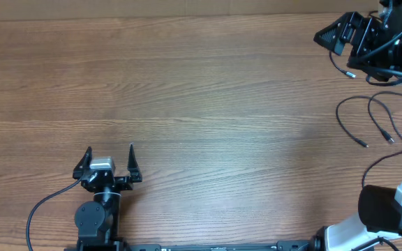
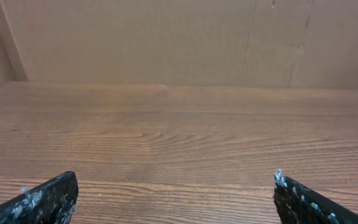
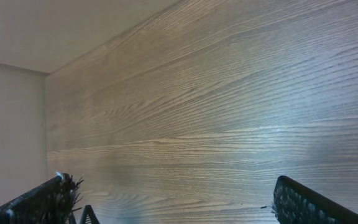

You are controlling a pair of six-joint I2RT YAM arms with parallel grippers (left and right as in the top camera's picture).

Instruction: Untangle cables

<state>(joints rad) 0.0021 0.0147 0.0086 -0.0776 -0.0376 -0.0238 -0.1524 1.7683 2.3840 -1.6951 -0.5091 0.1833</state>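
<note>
The cables lie as separate thin black strands at the table's right side in the overhead view. One strand (image 1: 347, 125) curves down to a small plug tip. A second strand (image 1: 381, 123) lies beside it and ends in a silver tip. A third short strand (image 1: 339, 65) lies just under my right gripper (image 1: 324, 35), which is open, empty and raised at the far right. My left gripper (image 1: 110, 150) is open and empty near the front left, far from the cables. Both wrist views show wide-open jaws, left (image 2: 176, 193) and right (image 3: 173, 199), over bare wood.
The wooden table (image 1: 201, 104) fills the view. The right arm's base (image 1: 386, 209) and its thicker black wires (image 1: 396, 70) stand at the right edge, near the strands. A cardboard wall (image 2: 179, 37) stands behind the table's far edge.
</note>
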